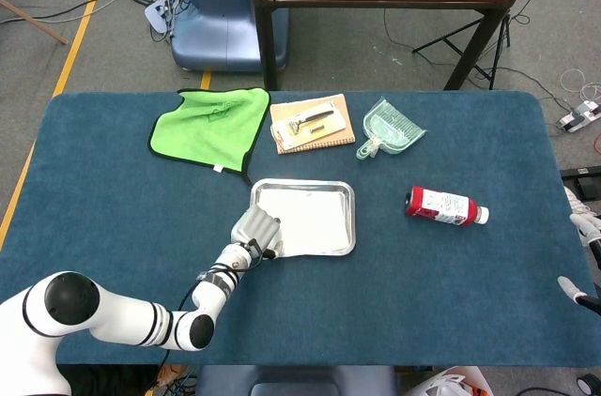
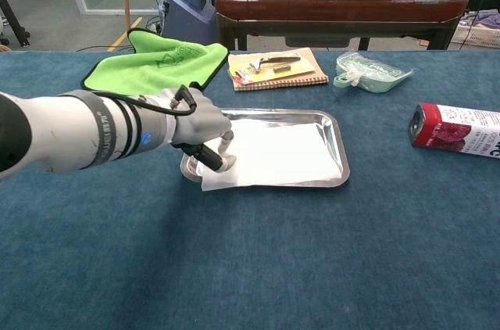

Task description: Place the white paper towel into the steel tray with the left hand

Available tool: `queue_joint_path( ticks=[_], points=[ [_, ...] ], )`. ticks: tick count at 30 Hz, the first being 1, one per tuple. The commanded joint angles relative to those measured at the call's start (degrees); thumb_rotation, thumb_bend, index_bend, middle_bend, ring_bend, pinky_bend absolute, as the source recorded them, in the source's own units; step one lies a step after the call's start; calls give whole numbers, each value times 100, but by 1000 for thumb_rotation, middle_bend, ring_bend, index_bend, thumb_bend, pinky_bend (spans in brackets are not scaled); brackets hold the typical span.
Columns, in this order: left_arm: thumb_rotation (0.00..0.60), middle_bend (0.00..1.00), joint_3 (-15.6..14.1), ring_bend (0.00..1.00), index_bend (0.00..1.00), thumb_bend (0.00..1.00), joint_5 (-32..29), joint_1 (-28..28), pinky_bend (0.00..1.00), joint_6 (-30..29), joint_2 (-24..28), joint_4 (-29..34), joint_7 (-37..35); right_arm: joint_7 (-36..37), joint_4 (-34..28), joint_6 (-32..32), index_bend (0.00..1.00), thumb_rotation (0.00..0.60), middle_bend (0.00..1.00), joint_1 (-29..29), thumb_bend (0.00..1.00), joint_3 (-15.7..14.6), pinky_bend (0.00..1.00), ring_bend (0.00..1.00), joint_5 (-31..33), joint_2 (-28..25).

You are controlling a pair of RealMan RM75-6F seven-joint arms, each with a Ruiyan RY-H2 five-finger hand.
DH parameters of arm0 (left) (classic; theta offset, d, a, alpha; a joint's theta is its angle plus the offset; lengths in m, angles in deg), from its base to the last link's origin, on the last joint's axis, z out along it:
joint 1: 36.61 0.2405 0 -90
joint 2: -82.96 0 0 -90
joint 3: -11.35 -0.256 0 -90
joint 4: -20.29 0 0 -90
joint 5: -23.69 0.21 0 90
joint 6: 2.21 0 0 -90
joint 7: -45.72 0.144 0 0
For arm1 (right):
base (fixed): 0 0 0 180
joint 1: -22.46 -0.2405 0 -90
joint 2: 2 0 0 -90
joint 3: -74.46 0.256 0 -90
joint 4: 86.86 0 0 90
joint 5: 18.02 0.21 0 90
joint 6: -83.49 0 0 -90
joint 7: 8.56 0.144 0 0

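Observation:
The white paper towel lies flat inside the steel tray at mid-table, and its near-left corner hangs over the rim. My left hand is at the tray's near-left corner, with fingertips curled down and pinching the towel's left edge. In the head view the same left hand covers that corner of the steel tray. White and black parts at the right edge seem to belong to my right hand, and its fingers are cut off by the frame.
A green cloth lies at the back left. A notebook with a tool on it and a pale green dustpan sit behind the tray. A red bottle lies on its side right of the tray.

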Motion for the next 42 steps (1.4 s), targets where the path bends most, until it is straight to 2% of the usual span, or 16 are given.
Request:
queue_joint_path(
  ticks=[1,25,36,42],
  points=[
    [37,1000,20,1000,259,427,45,9,1000,21,-60,-96,-6,2,5,-2,194,600,209,2,112,3,200,112,7,2],
    [38,1000,191,1000,254,427,109,80,1000,247,-336,-847,13,-4,-19,-51,194,600,209,49,112,21,200,112,50,-44],
    [39,1000,222,1000,254,427,164,140,1000,222,-303,-891,45,-21,-36,-52,194,600,209,53,112,24,201,112,48,-49],
    [40,1000,350,1000,243,427,363,281,1000,81,-50,-524,-231,-23,-44,-70,194,600,209,57,112,29,200,112,35,-59]
  ],
)
